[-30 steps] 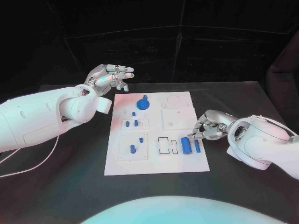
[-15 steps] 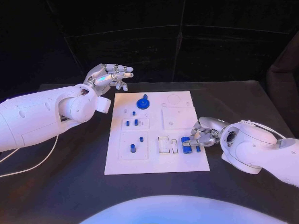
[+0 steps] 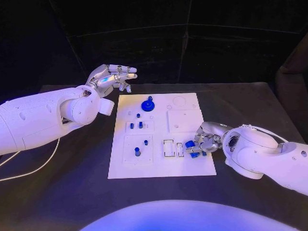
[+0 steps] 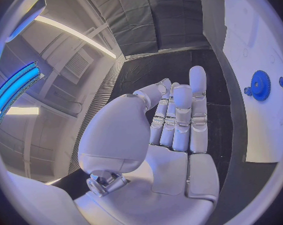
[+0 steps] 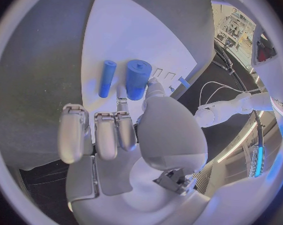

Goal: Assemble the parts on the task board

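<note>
Since a second ago, we see our right hand point(image 3: 204, 142) has crept inward over the near right part of the task board point(image 3: 161, 166), from beside the board's edge to directly above the two blue parts lying there. Those parts, a thick blue cylinder point(image 5: 138, 78) and a thin blue rod point(image 5: 107, 78), lie side by side on the white board, just apart, and our right hand's fingertips point(image 5: 155, 87) reach across the middle of the thick cylinder. From the head view we cannot tell whether the fingers actually pinch it; from the wrist, the other fingers are curled side by side with nothing in them.

Beside the cylinders, toward the board's middle, sit two small rectangular slots point(image 3: 173, 147). Farther left, short blue pegs point(image 3: 136, 152) stand in square recessed plates, and a blue gear point(image 3: 147, 106) sits near the board's far edge, with a round recess point(image 3: 178, 102) to its right.

Our left hand point(image 3: 113, 78) has stayed put, raised off the far left corner of the board, palm turned down and sideways, fingers loosely bent and apart, holding nothing. From its wrist camera the gear point(image 4: 261, 85) shows at the board's edge. The white board lies in the middle of the black worktop point(image 3: 251, 106).
</note>
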Tool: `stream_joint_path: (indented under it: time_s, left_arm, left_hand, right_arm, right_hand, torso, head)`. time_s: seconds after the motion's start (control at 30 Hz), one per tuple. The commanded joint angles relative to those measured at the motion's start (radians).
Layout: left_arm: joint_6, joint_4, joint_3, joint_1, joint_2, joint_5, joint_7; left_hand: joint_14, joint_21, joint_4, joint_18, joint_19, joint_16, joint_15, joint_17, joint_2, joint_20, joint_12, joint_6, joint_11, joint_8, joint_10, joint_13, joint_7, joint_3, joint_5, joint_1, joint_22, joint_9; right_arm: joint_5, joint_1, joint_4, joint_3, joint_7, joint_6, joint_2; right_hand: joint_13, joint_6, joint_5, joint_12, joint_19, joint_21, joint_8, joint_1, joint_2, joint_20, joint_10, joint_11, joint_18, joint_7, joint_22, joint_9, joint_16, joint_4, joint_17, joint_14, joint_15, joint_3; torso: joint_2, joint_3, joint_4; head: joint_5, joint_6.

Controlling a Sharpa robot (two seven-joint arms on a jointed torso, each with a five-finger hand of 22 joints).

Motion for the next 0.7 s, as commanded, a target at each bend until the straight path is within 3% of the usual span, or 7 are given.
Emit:
stream_joint_path:
  time_s: [0.03,0.17,0.33,0.5,0.6,0.7]
  left_arm:
    - [0.014,0.000,0.001,0.002,0.000,0.003,0.004]
    - [0.015,0.000,0.001,0.002,-0.001,0.003,0.003]
    - [0.015,-0.001,0.001,0.002,-0.002,0.003,0.003]
    - [0.014,-0.002,0.001,0.002,-0.002,0.003,0.003]
    - [0.015,-0.002,0.001,0.002,-0.001,0.003,0.003]
    - [0.015,-0.002,0.000,0.002,0.000,0.003,0.003]
  left_hand:
    - [-0.007,-0.007,-0.005,0.014,-0.004,-0.004,0.001,-0.001,0.001,0.000,0.005,0.001,0.004,0.006,-0.004,-0.001,0.007,-0.004,0.000,0.007,-0.002,-0.001]
    - [-0.008,-0.007,-0.005,0.014,-0.005,-0.005,0.001,-0.002,0.002,0.000,0.005,0.001,0.004,0.006,-0.004,-0.001,0.007,-0.003,0.000,0.008,-0.002,-0.001]
    - [-0.008,-0.007,-0.006,0.014,-0.005,-0.005,0.001,-0.003,0.003,0.000,0.005,0.001,0.004,0.007,-0.004,-0.001,0.007,-0.003,0.001,0.009,-0.002,-0.001]
    - [-0.008,-0.007,-0.006,0.014,-0.005,-0.005,0.001,-0.003,0.003,0.000,0.005,0.001,0.004,0.007,-0.004,-0.001,0.007,-0.003,0.001,0.009,-0.002,-0.001]
    - [-0.008,-0.007,-0.006,0.014,-0.005,-0.005,0.001,-0.003,0.003,0.000,0.005,0.001,0.004,0.007,-0.004,-0.001,0.007,-0.003,0.001,0.009,-0.002,-0.001]
    - [-0.008,-0.007,-0.006,0.014,-0.005,-0.005,0.001,-0.003,0.003,0.000,0.005,0.001,0.004,0.007,-0.004,-0.001,0.007,-0.003,0.001,0.009,-0.002,-0.001]
  right_arm:
    - [-0.029,-0.010,-0.008,-0.007,-0.038,0.034,0.008]
    - [-0.030,-0.012,-0.006,-0.007,-0.048,-0.003,0.010]
    - [0.019,-0.012,0.032,-0.007,-0.041,-0.112,-0.013]
    - [0.069,-0.012,0.083,-0.006,-0.014,-0.211,-0.040]
    - [0.093,-0.011,0.107,-0.006,0.004,-0.261,-0.047]
    - [0.107,-0.011,0.118,-0.006,0.014,-0.282,-0.046]
  right_hand:
    - [0.213,-0.005,0.008,0.005,0.016,0.004,-0.002,0.017,0.010,0.005,0.077,0.001,-0.017,0.000,0.005,0.000,0.004,-0.006,0.119,0.082,0.001,0.001]
    - [0.216,-0.003,0.032,0.008,0.017,0.005,0.006,0.026,0.028,0.005,0.078,0.000,-0.017,-0.002,0.007,0.007,0.004,-0.009,0.120,0.081,0.000,0.002]
    - [0.211,0.002,0.095,0.001,0.017,0.006,0.016,0.040,0.053,0.003,0.074,-0.003,-0.017,-0.004,0.009,0.014,0.004,-0.015,0.121,0.081,-0.002,0.003]
    - [0.214,0.010,0.107,0.004,0.019,0.009,0.022,0.042,0.058,0.002,0.076,-0.005,-0.018,-0.007,0.015,0.018,0.005,-0.017,0.124,0.081,-0.003,0.000]
    - [0.215,0.017,0.112,0.005,0.020,0.010,0.025,0.039,0.061,0.001,0.077,-0.007,-0.019,-0.009,0.018,0.020,0.006,-0.015,0.127,0.082,-0.005,-0.003]
    - [0.216,0.020,0.115,0.005,0.021,0.011,0.027,0.037,0.062,0.000,0.078,-0.008,-0.019,-0.011,0.019,0.021,0.006,-0.014,0.127,0.082,-0.006,-0.005]
  torso:
    - [0.000,0.0000,0.0007]
    - [-0.001,-0.0002,0.0005]
    - [-0.001,0.0001,-0.0014]
    - [-0.002,-0.0022,-0.0013]
    - [-0.001,-0.0011,0.0007]
    - [0.000,-0.0010,0.0014]
  head:
    - [0.000,-0.001]
    - [0.001,0.000]
    - [0.007,0.001]
    - [0.002,0.003]
    - [0.002,0.006]
    - [0.002,0.007]
